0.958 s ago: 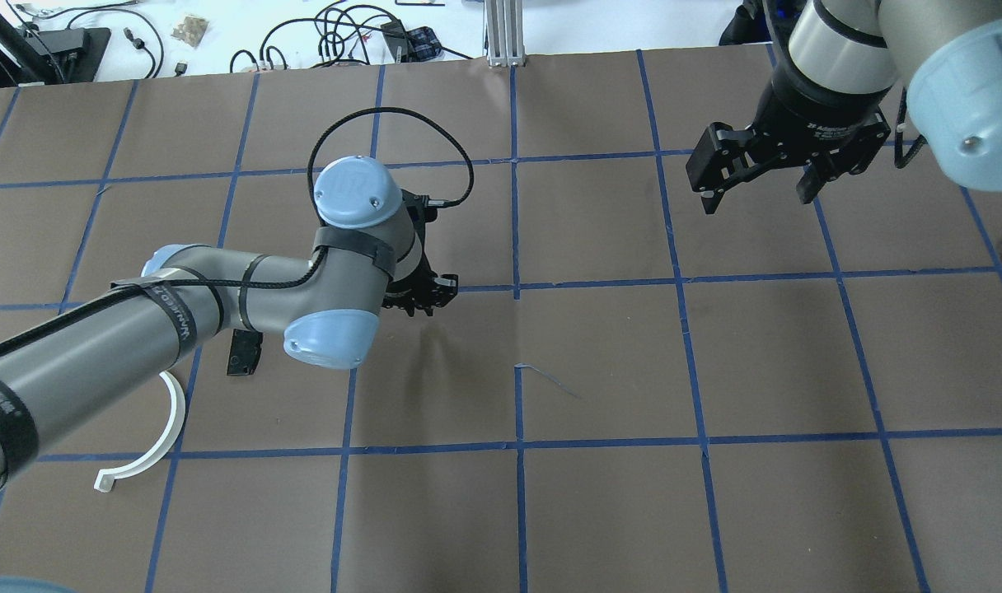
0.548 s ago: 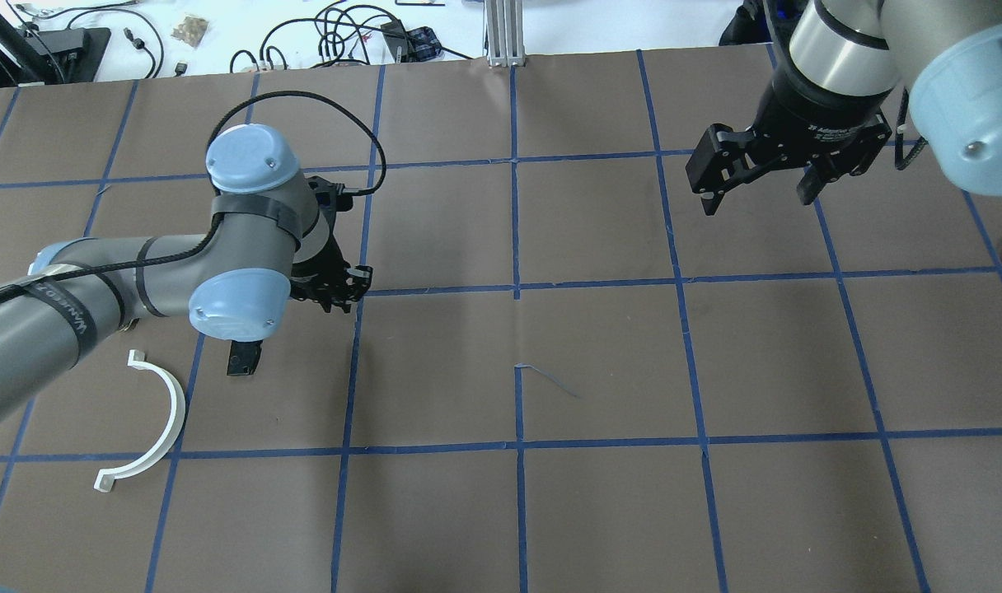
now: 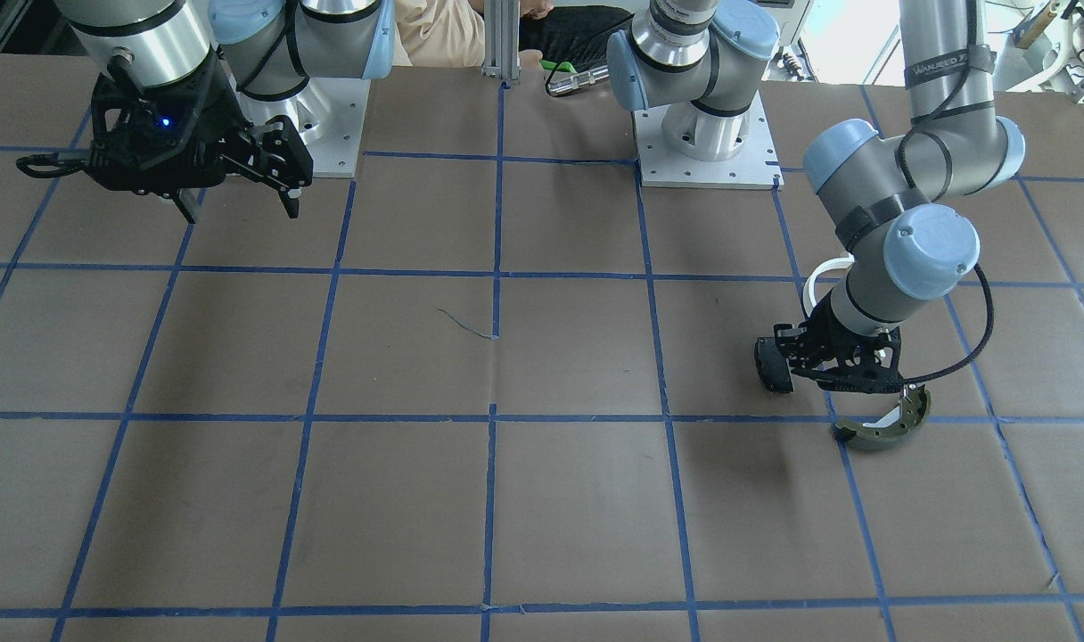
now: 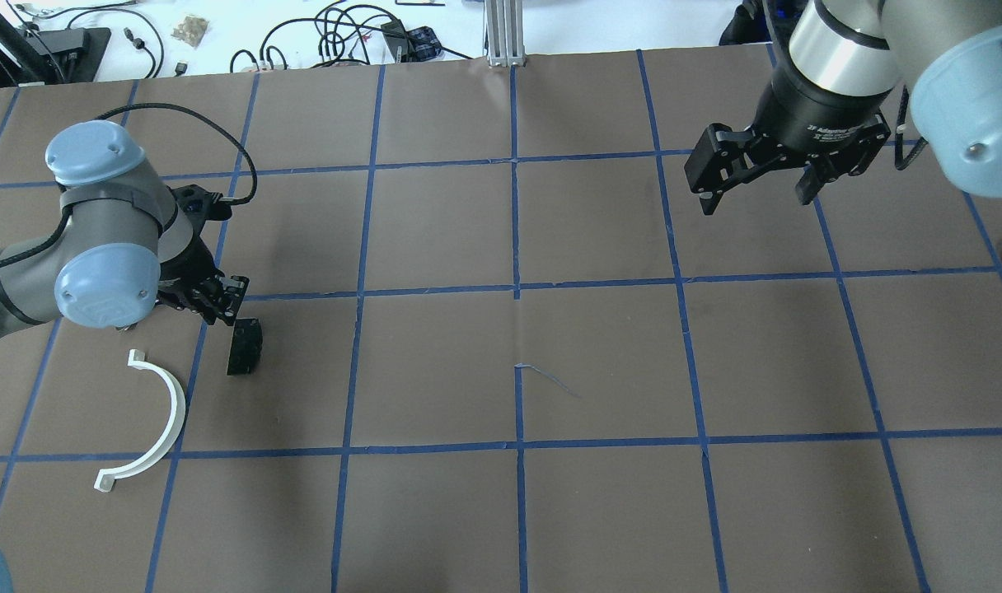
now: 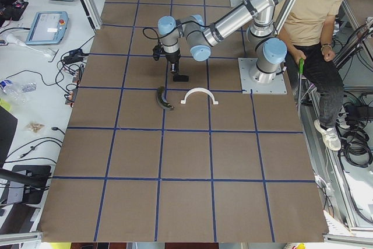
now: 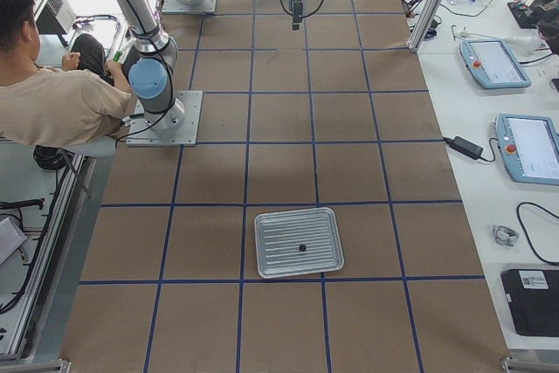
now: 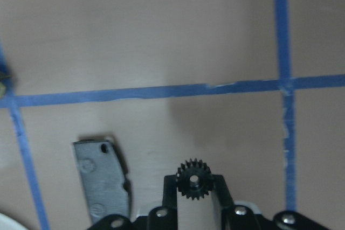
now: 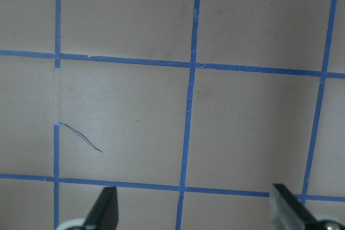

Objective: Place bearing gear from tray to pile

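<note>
Your left gripper [image 4: 223, 306] has swung from mid-table toward the left edge and now hangs low at the pile [image 4: 244, 347], jaws closed on the gear [image 7: 195, 179]; release looks next. Your right gripper [image 4: 756, 185], near the far right corner, stays wide open, empty

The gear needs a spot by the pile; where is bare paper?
Bare paper mid-table of the black rectangular pad, and between it and the white plastic half-ring. Crowded under the left gripper holding the black toothed gear, between pad and olive-green curved brake shoe.
</note>
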Controlling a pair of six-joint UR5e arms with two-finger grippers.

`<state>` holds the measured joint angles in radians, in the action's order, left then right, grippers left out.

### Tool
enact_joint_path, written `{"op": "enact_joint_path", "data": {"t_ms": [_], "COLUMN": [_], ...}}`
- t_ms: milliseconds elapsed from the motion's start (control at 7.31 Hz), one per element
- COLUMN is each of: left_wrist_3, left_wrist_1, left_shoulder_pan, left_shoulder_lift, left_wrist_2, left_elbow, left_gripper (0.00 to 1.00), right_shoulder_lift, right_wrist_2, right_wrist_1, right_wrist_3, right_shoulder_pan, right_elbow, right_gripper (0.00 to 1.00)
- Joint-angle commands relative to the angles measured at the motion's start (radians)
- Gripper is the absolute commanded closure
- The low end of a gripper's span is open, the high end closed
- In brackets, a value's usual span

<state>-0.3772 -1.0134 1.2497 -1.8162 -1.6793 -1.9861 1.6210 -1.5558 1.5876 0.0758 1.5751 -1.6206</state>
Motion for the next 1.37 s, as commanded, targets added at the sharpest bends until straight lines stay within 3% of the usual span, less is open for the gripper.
{"op": "enact_joint_path", "data": {"t_ms": [0, 137, 274, 411, 548, 1232], "left_wrist_3": [-0.023, -0.025, -0.020, -0.022, -0.022, 0.079], "left_wrist_1": [0.012, 0.015, 0.022, 0.024, 0.022, -0.023], "left_shoulder_pan": [-0.033, -0.036, -0.035, -0.036, -0.036, 0.106], "left_shoulder_lift": [-0.043, -0.060, -0.069, -0.069, -0.069, 0.050], "left_wrist_2": [0.000, -0.002, -0.031, -0.037, -0.037, -0.031], "left_elbow": [0.009, 0.012, 0.013, 0.013, 0.012, 0.015], "left_gripper": [1.00, 1.00, 0.83, 0.11, 0.00, 0.00], "right_shoulder_lift": [0.003, 0.003, 0.003, 0.003, 0.005, 0.007], "right_wrist_2": [-0.001, -0.001, -0.001, -0.001, 0.000, -0.001], "right_wrist_1": [0.000, -0.001, -0.001, 0.000, 0.000, -0.001], "right_wrist_3": [0.001, 0.001, 0.001, 0.001, 0.001, 0.002], "right_shoulder_pan": [0.000, 0.000, 0.000, 0.000, 0.000, 0.000], "right_elbow": [-0.001, -0.001, -0.001, -0.001, -0.004, -0.013], "right_gripper": [0.00, 0.00, 0.00, 0.00, 0.00, 0.00]}}
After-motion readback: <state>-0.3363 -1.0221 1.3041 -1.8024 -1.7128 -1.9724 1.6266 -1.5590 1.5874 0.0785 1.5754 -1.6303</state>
